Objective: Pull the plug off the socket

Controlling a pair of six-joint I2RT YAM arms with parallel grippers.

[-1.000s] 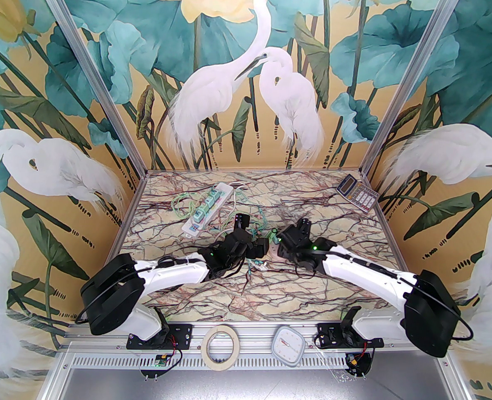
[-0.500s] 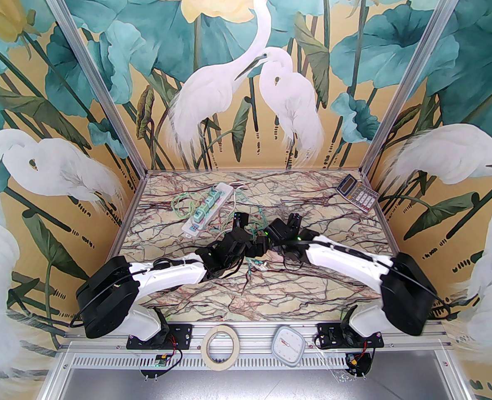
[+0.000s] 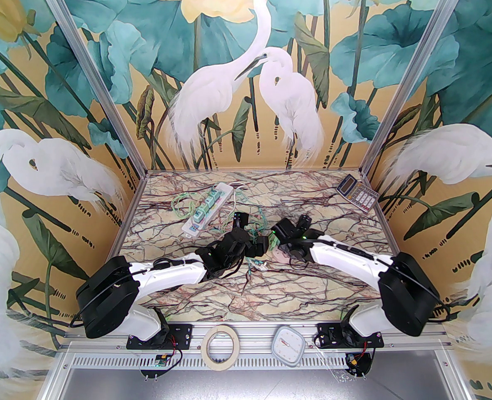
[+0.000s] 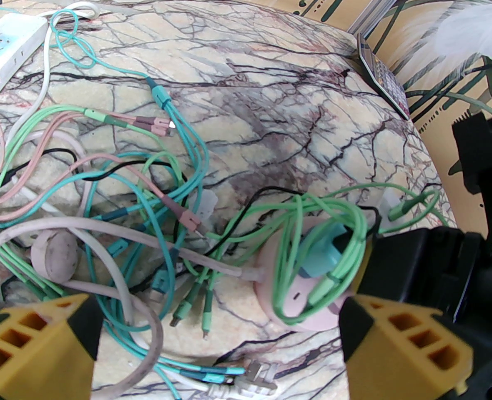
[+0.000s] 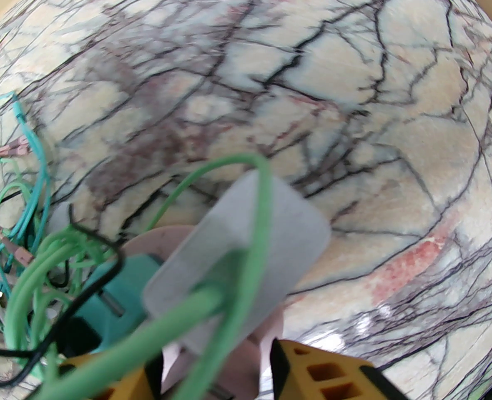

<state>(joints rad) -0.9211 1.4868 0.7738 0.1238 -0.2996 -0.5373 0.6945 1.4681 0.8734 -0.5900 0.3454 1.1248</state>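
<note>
Right arm has swung in toward 9 o'clock since a second ago, elbow drawn nearer the middle, and the right gripper now straddles the plug; its yellow fingers flank the plug's base closely, but whether they already pinch it I cannot tell. That plug is a pale slab standing in the pink socket, its long axis running 7 to 1 o'clock in the right wrist view, with a green cable leaving it toward 7 o'clock over one finger. A teal plug sits in the same socket just at 9 o'clock of it. Left gripper hangs spread wide, holding nothing, above the tangle, the socket at 2 o'clock from its jaws. Seen from above, the socket lies near the table's middle, between both grippers. Right arm is nearer, so the pull looks like its job, along the plug's axis away from the socket, while the left could pin the socket
</note>
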